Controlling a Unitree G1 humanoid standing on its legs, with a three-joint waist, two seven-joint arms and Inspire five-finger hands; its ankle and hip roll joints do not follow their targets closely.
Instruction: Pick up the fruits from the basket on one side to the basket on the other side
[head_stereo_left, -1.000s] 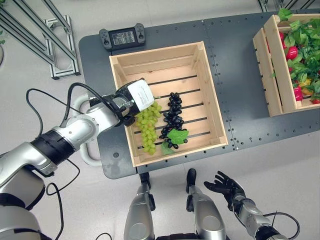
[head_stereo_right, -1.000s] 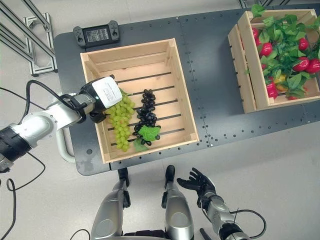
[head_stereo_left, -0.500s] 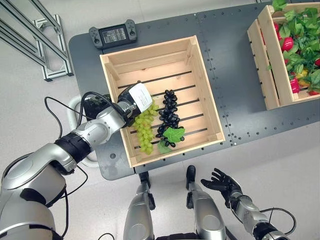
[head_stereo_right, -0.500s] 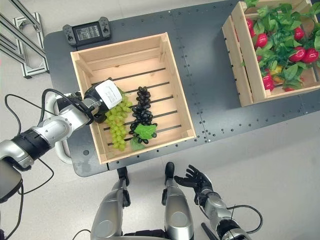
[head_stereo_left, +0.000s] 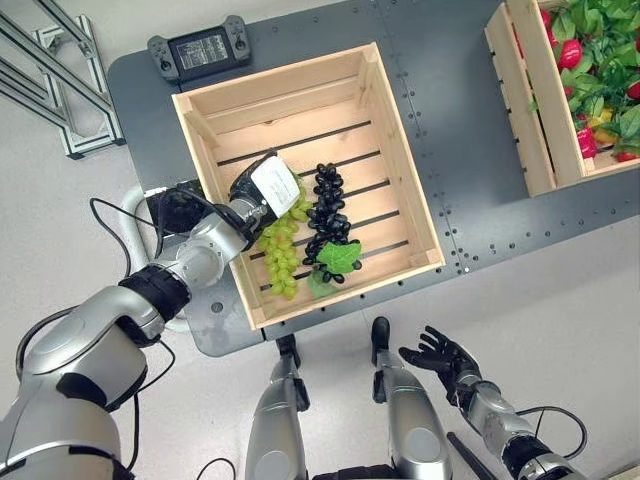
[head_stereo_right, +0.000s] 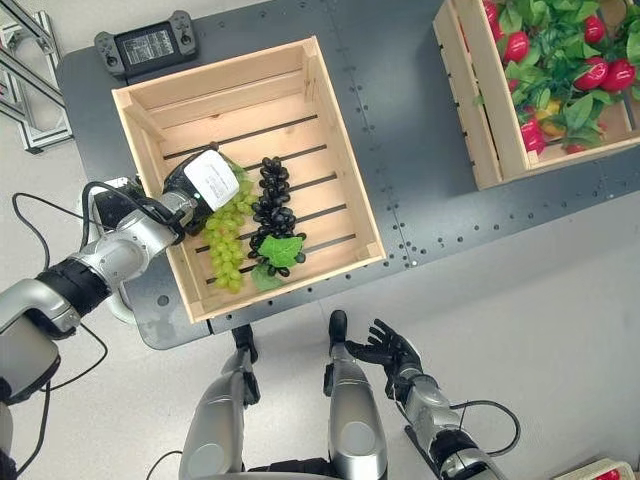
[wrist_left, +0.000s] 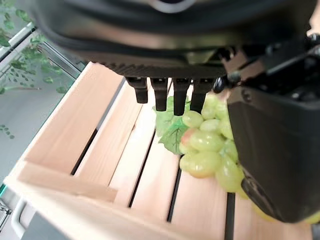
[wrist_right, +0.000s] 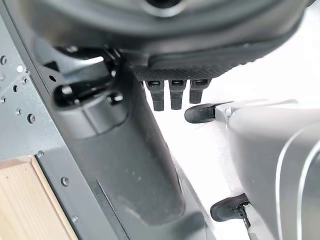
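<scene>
A light wooden crate (head_stereo_left: 405, 150) stands on the dark table, holding a green grape bunch (head_stereo_left: 278, 250) and a black grape bunch (head_stereo_left: 325, 215) with a green leaf. My left hand (head_stereo_left: 250, 195), its back under a white cover, is over the top of the green grapes (wrist_left: 205, 150). Its fingers (wrist_left: 161, 95) are straight, and the grapes lie on the slats beside the thumb. A second crate (head_stereo_left: 515, 100) at the far right is full of red fruit and green leaves. My right hand (head_stereo_left: 435, 355) hangs open below the table's front edge.
A black handheld controller (head_stereo_left: 200, 48) lies on the table behind the near crate. A metal frame (head_stereo_left: 60, 90) stands on the floor to the left. Bare dark tabletop (head_stereo_left: 460, 170) separates the two crates.
The whole picture has shifted, so the camera moved. My left hand has come down toward the green grapes, and the right hand stays open and low.
</scene>
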